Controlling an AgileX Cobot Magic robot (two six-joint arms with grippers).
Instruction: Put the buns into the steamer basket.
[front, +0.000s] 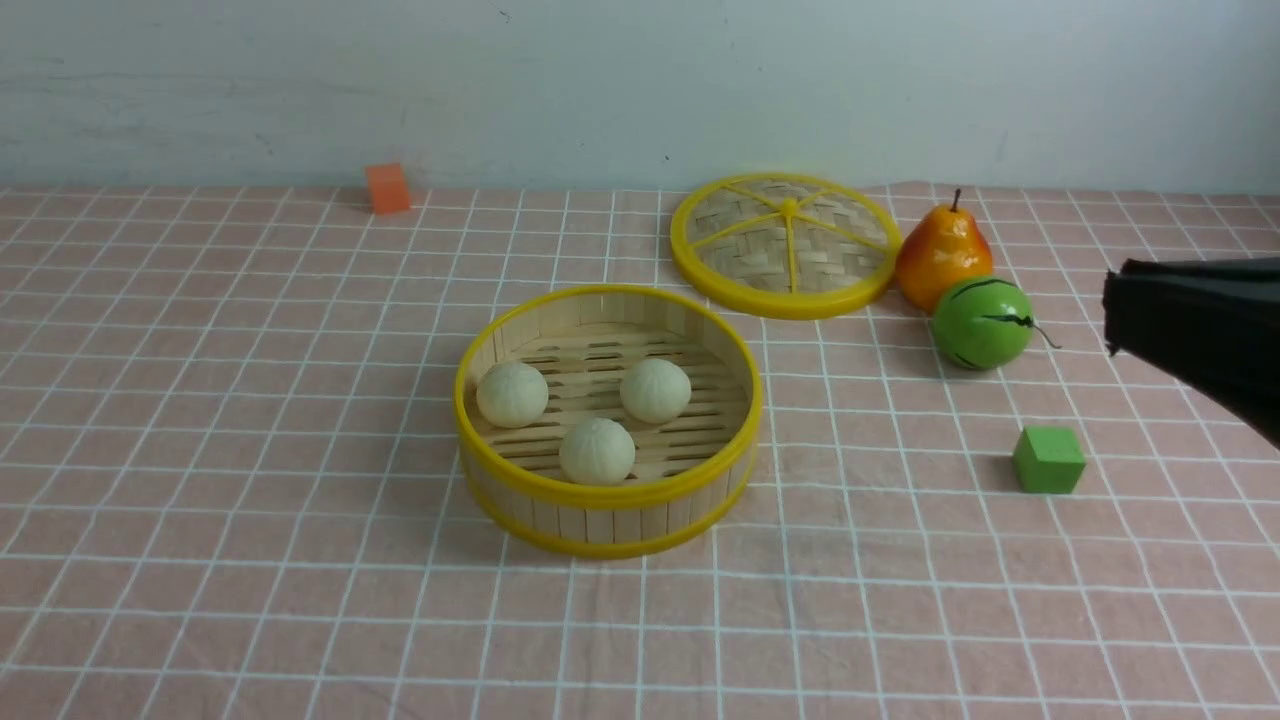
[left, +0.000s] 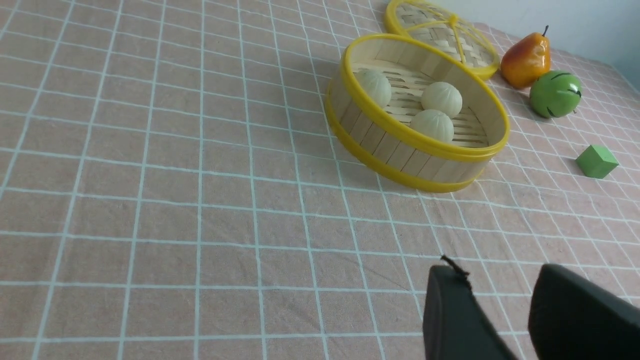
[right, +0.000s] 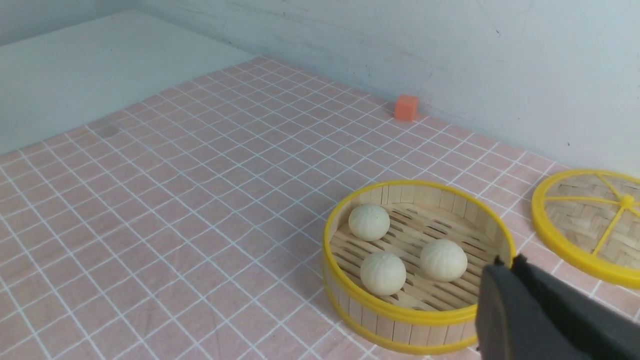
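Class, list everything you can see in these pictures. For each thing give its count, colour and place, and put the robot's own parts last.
buns: three, cream-white, inside the basket
basket: one, bamboo with yellow rims, mid-table
lid: one, woven with a yellow rim, flat behind the basket to its right
pear: one, orange-yellow, right of the lid
striped ball: one, green, in front of the pear
green cube: one, right of the basket
orange cube: one, by the wall, far left
tablecloth: one, pink with a white grid
left gripper: black, open, empty
right gripper: black, shut, empty, at right
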